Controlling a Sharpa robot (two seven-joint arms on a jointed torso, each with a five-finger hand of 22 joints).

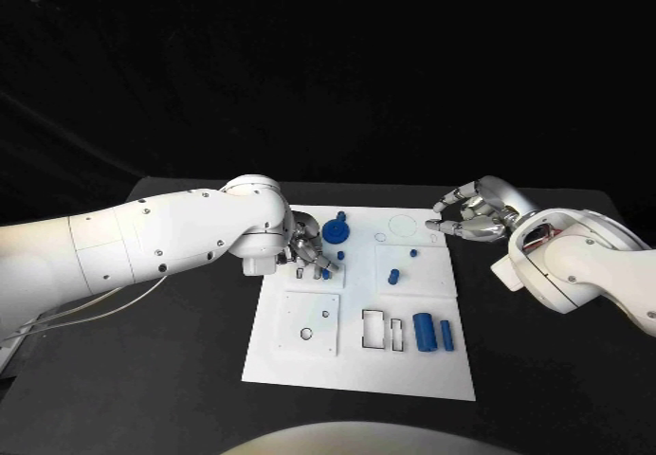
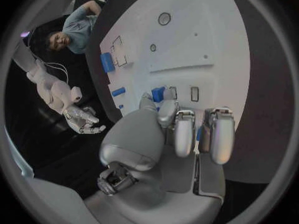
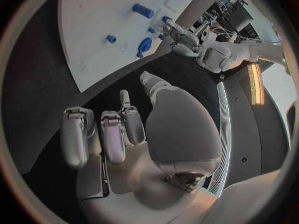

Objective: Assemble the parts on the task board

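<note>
**A:** While the left hand [image 1: 306,248] hung over the far left part of the task board [image 1: 308,365], its silver fingers [image 2: 184,132] were curled down around a small blue part [image 2: 158,93]. Was it truly gripped? I could not tell; the fingertips sat right at it, beside the little rectangular slots.

**B:** And the right hand [image 1: 469,214] sat off the board's far right corner, above the black table [image 1: 191,379], fingers bent inward and parted, nothing in them. Smooth metal shells, rounded palm, clear in the right wrist view [image 3: 124,134].

**A:** Moving outward from the left hand: a blue round knob [image 1: 337,230] lay just beyond it, disc-shaped with a raised stub. A short blue peg [image 1: 411,253] stood farther right, and a blue oblong piece [image 1: 393,277] lay nearer the middle.

**B:** Down toward the near edge, two blue cylinders lay side by side, the fatter one [image 1: 426,332] and the slimmer one [image 1: 446,333], just right of two outlined rectangular cutouts [image 1: 373,328].

**A:** The board itself was flat, matte white, made of panels, with a round hole in the left panel [image 1: 305,333] and a faint ring outline [image 1: 402,226] near the far edge.

**B:** Matte black tabletop beneath it, black backdrop behind, white glossy arms either side.
</note>
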